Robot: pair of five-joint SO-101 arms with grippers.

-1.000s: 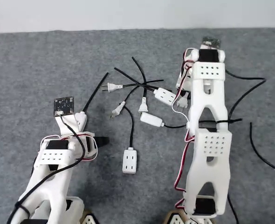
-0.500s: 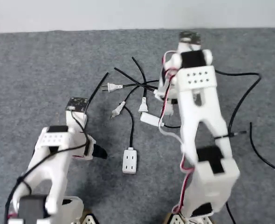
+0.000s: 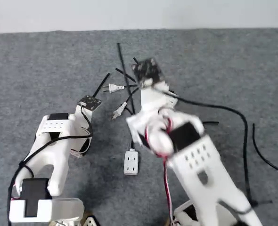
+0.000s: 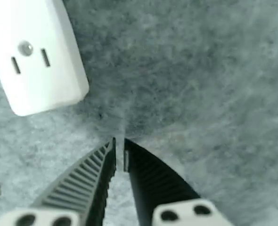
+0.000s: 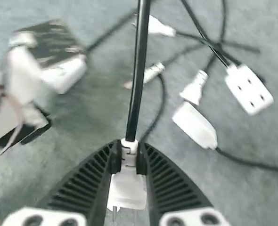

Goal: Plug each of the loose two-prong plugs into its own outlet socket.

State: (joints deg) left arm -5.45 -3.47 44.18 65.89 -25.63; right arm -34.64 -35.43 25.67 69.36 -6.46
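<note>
The right gripper [image 5: 126, 155] squeezes a white plug [image 5: 126, 188] on a black cord [image 5: 138, 70], while the left gripper [image 4: 119, 143], closed on nothing, hangs near a white socket block [image 4: 37, 56].

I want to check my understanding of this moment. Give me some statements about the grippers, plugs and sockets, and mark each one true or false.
1. The right gripper grips a white plug that has a black cord. True.
2. The left gripper holds a socket. False: it is shut on nothing, and the outlet socket lies apart from it.
3. Every plug is already in a socket. False: a loose plug lies with bare prongs.
4. The plugs and sockets lie on a grey mat. True.
</note>
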